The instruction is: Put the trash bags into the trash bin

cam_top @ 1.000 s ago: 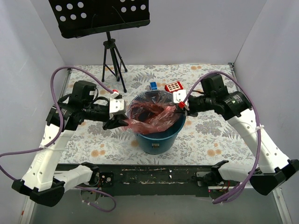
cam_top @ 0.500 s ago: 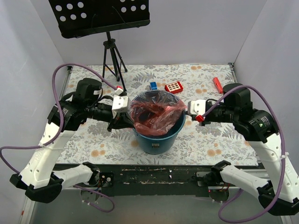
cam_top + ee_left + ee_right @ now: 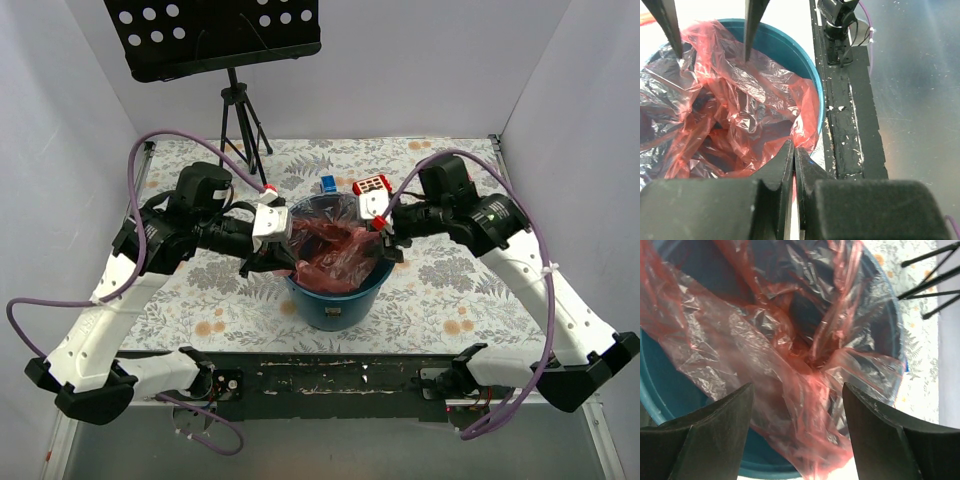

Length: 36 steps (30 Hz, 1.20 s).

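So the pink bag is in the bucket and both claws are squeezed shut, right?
No. The left gripper is shut on the pink bag at the bucket rim, but the right gripper is open, its fingers wide apart over the bag, as the right wrist view shows.

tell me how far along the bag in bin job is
Done: most of the trash bag sits bunched inside the trash bin. In hand: the left gripper is shut, apparently pinching film at the rim; the right gripper hangs open above it. Left: the bag's mouth needs spreading open over the rim.
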Each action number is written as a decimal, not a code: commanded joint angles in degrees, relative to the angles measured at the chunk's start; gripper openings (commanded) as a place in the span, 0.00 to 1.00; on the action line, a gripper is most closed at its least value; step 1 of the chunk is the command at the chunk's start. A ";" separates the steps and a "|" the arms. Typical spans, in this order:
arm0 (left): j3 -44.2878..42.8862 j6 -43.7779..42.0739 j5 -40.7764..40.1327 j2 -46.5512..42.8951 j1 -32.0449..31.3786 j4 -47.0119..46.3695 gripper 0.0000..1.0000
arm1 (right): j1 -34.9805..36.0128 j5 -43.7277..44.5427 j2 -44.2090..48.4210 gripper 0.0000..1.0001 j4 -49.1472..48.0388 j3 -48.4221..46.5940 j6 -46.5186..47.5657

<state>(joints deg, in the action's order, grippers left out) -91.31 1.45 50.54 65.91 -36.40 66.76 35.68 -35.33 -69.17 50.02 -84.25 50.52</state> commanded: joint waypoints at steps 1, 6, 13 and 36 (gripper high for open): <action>-2.56 -2.93 -2.02 -1.13 -0.42 -1.11 0.00 | 1.85 -2.28 -2.02 0.77 5.25 -1.96 4.84; -3.52 -4.18 -3.61 -1.22 -0.34 -1.37 0.00 | 2.02 -2.64 -4.22 0.60 5.36 -2.68 4.06; -3.09 -4.53 -3.35 -1.75 -0.34 -0.85 0.00 | 2.02 0.08 -5.45 0.25 1.67 -1.97 1.77; 21.95 -1.00 5.10 -10.97 -1.39 3.99 0.00 | 2.02 9.58 36.82 0.01 -17.93 40.82 11.18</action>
<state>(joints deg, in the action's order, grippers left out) -73.38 4.36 55.02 57.52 -37.15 67.96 37.74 -26.96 -34.04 37.71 -47.03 58.19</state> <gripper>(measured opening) 0.008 0.021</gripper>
